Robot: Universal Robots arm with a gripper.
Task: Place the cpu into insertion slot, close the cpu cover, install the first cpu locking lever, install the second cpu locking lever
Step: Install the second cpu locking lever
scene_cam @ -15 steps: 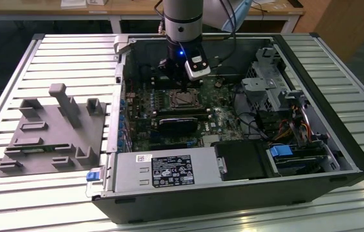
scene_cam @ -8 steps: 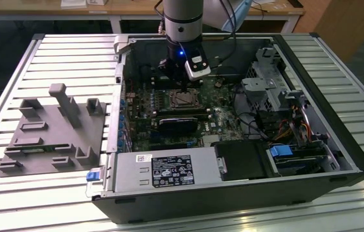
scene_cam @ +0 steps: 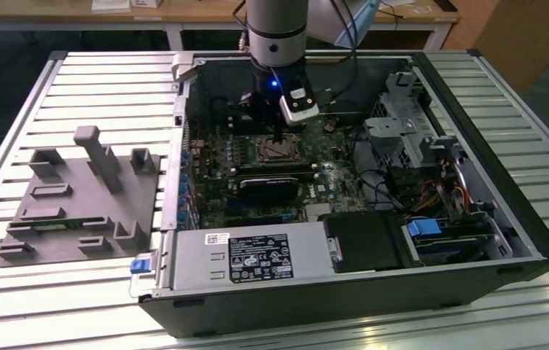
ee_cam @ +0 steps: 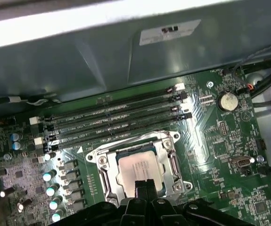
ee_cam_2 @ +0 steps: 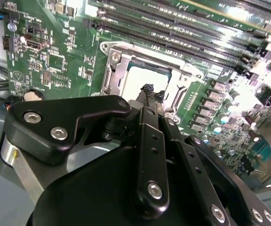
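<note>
Closest to my second wrist view is the gripper (ee_cam_2: 150,94), its glossy black linkage bars studded with silver screw heads; I see its two thin dark fingers (ee_cam_2: 147,90) drawn narrow, tips pressed together with nothing between them, poised just above the socket's near edge. From my exterior view, going from the exterior view's left, one grey moulded fixture block (scene_cam: 79,197) with upright posts sits on the ribbed metal table (scene_cam: 41,306), then comes the open black computer case (scene_cam: 352,292) with the arm reaching down into it and the gripper (scene_cam: 279,140) over the board. On the green motherboard (ee_cam: 220,155) I see long black memory slots (ee_cam: 116,117), lying parallel to one another on both sides of the socket. Just beside them is the insertion slot (ee_cam: 173,136), a square with a silvery rim. One cpu (ee_cam: 140,169) lies flat inside it, pale matte metal top facing up, edges square to the socket. One cpu cover (ee_cam: 126,145), a thin shiny frame, lies down around the chip, whose top shows through its window. Near the socket I see one round silver coin cell (ee_cam: 228,100).
</note>
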